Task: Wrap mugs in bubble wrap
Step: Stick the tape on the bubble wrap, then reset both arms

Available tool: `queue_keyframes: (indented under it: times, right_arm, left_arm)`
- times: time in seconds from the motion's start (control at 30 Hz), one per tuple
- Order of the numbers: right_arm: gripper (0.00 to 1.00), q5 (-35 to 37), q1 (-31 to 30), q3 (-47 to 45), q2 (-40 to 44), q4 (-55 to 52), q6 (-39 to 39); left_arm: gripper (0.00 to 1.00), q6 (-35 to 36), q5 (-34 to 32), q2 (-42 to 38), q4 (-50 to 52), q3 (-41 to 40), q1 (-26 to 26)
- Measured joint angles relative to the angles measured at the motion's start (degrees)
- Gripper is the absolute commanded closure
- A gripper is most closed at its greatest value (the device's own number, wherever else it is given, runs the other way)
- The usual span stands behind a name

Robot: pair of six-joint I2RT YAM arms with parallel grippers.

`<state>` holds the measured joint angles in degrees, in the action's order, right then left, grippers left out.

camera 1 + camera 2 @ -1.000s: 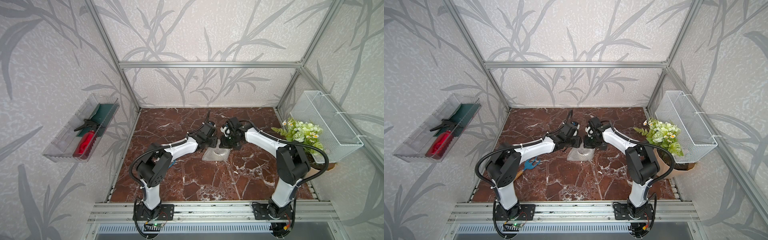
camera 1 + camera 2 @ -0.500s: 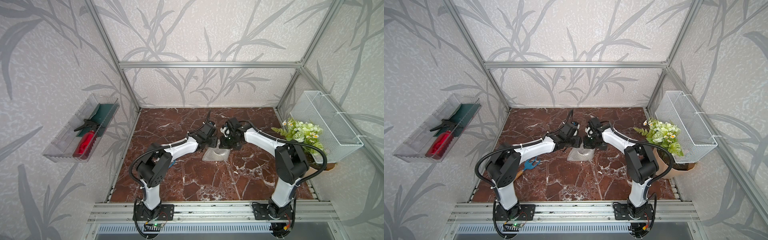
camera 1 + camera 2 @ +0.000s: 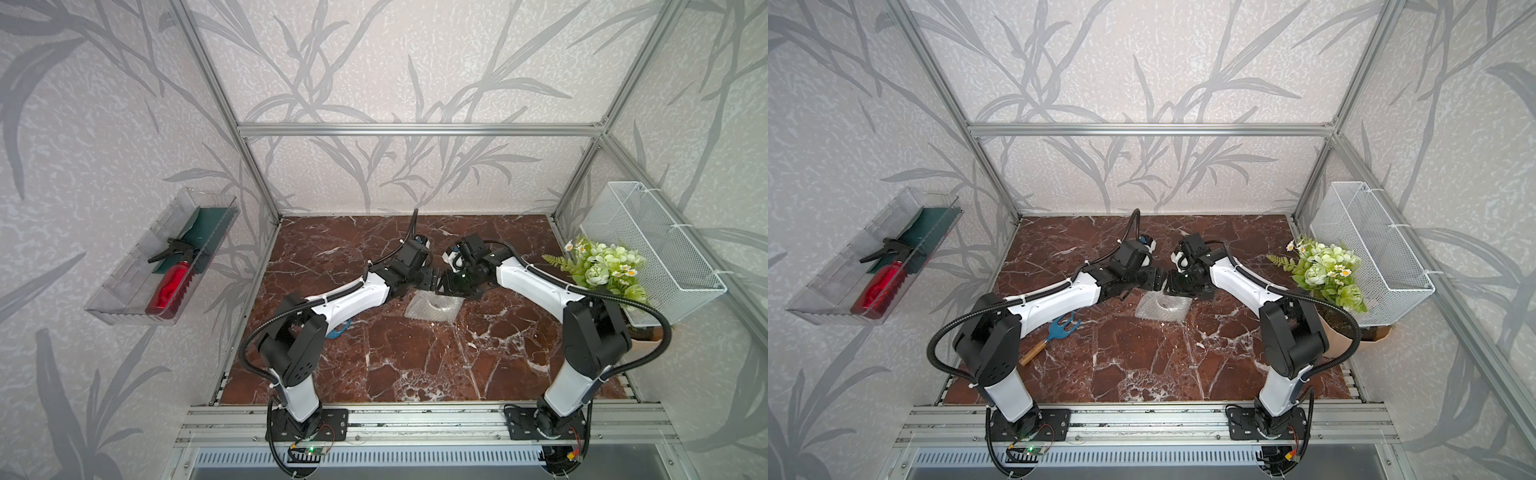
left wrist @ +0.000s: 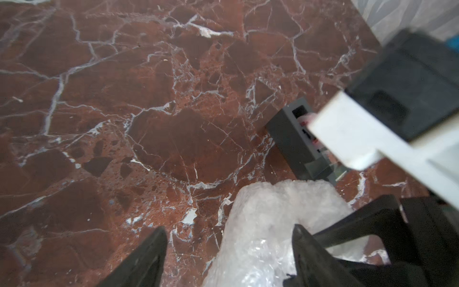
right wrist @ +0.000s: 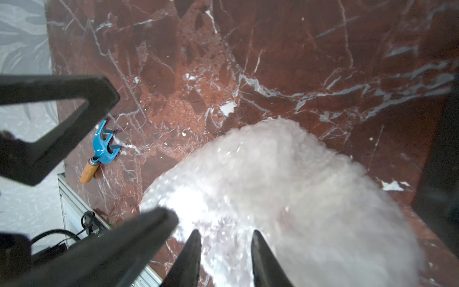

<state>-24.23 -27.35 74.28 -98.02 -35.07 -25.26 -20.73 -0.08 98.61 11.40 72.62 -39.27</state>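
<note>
**Two grippers parted over one bubble-wrap lump**

Far left, on the wall: the clear tray (image 3: 122,286) holds a red spray bottle (image 3: 170,286) and a dark green cloth (image 3: 208,218).

On the marble tabletop (image 3: 374,357), beside my left arm's elbow, lies a blue hand rake (image 3: 1064,328) with a wooden handle. It is well apart from the work.

Left gripper (image 4: 228,231): jaws wide. The wrap sits between the fingers, up against one of them. The other finger is over bare marble. Nothing is clamped.

Mid-table: the bubble wrap (image 3: 434,305) is bunched into a whitish lump, lying on the marble just on the near side of both grippers. I can't make out the mug under it.

Right gripper (image 5: 226,233): jaws apart by a narrow gap, with the fingertips at the lump's edge. I can't tell whether they touch it.

In both top views the two grippers sit nearly tip to tip and block the far edge of the wrap from me.

Right side: a pot of green-white flowers (image 3: 602,270) stands at the table's edge, just beside a white wire basket (image 3: 665,257) hung on the right wall.
</note>
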Motion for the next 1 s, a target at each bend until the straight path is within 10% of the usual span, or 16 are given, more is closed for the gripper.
queue_keyframes:
  times: [0.5,1.0]
  right_arm:
    - [0.01,2.9,15.5,-10.1,11.4,4.4,10.2]
    - [0.01,19.4,23.6,-35.1,15.4,34.9,20.3]
  left_arm:
    - [0.02,3.8,-14.1,-18.1,-1.6,-20.5,13.7]
    - [0.02,14.5,-24.9,-26.5,-21.5,-42.3,26.4]
